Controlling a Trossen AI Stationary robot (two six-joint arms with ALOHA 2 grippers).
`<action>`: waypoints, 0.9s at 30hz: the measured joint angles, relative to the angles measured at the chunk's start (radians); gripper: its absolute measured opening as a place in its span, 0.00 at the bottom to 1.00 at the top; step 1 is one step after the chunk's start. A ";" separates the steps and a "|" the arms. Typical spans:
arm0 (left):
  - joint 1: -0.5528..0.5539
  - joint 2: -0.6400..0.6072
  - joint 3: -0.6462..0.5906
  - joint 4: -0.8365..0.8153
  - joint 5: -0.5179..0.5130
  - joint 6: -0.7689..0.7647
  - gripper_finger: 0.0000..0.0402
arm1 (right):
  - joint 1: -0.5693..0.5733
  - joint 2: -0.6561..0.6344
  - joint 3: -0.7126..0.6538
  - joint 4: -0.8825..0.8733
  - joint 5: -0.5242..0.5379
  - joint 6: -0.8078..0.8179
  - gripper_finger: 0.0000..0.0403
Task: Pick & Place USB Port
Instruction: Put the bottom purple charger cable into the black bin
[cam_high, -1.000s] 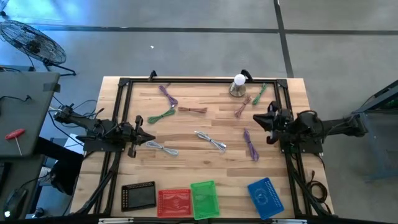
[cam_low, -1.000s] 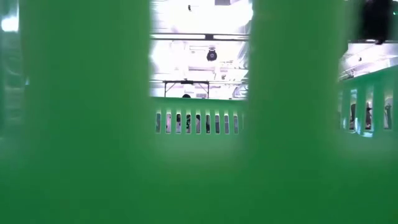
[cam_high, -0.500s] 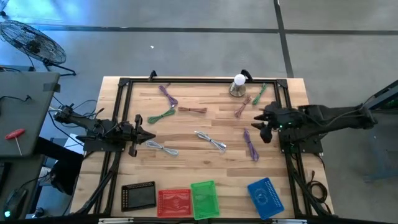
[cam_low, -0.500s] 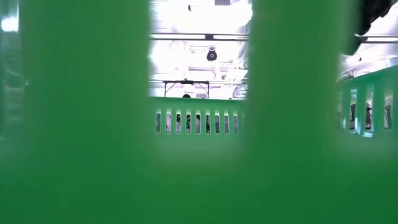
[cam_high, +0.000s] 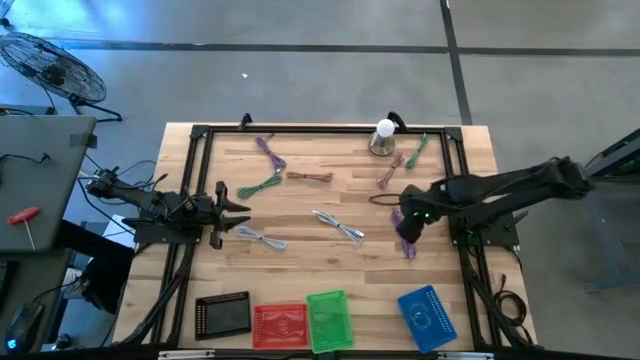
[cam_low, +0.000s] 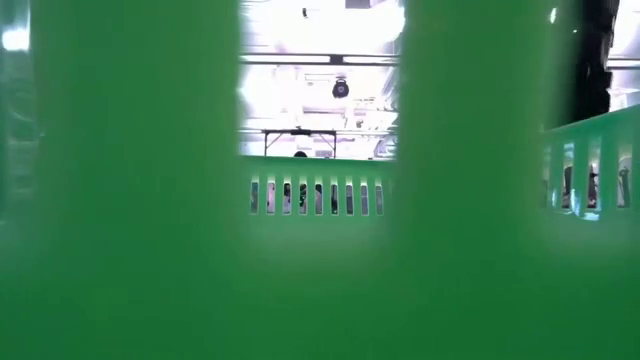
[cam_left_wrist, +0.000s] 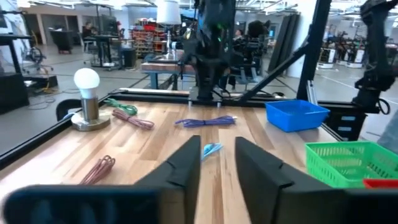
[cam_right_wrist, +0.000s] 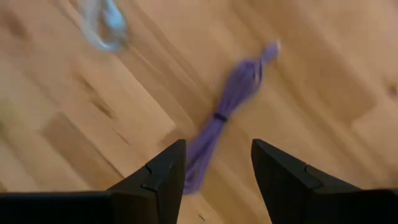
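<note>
Several bundled USB cables lie flat on the wooden table. My right gripper (cam_high: 408, 222) hangs open, fingers pointing down, just above a purple cable (cam_high: 403, 236). In the right wrist view that purple cable's (cam_right_wrist: 225, 117) near end lies between the two fingers, which stand apart from it. My left gripper (cam_high: 236, 212) stands open and level at the table's left side and holds nothing. Ahead of it lie a grey-white cable (cam_high: 262, 238) and a pale blue-white cable (cam_left_wrist: 211, 149).
Black (cam_high: 222, 315), red (cam_high: 281, 325), green (cam_high: 329, 320) and blue (cam_high: 427, 318) baskets line the near edge. A lamp bulb on a base (cam_high: 382, 137) stands at the far edge. Other cables: purple (cam_high: 268, 153), green (cam_high: 260, 186), brown (cam_high: 310, 177), pink (cam_high: 390, 170). The green basket's wall (cam_low: 130, 200) fills the low view.
My right gripper has come down and moved a little toward the near edge, tipping downward until it hangs over the purple cable. My left gripper has stayed in place and has opened. No cable has moved.
</note>
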 joint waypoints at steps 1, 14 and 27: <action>0.000 0.000 0.000 0.000 0.000 -0.005 0.31 | 0.000 0.021 -0.011 0.010 -0.002 0.018 0.43; 0.000 0.000 0.000 0.000 0.001 -0.019 0.41 | -0.001 0.280 -0.073 0.217 -0.027 0.014 0.42; 0.000 0.000 0.000 0.000 0.011 -0.047 0.41 | -0.019 0.446 -0.066 0.233 0.048 -0.061 0.32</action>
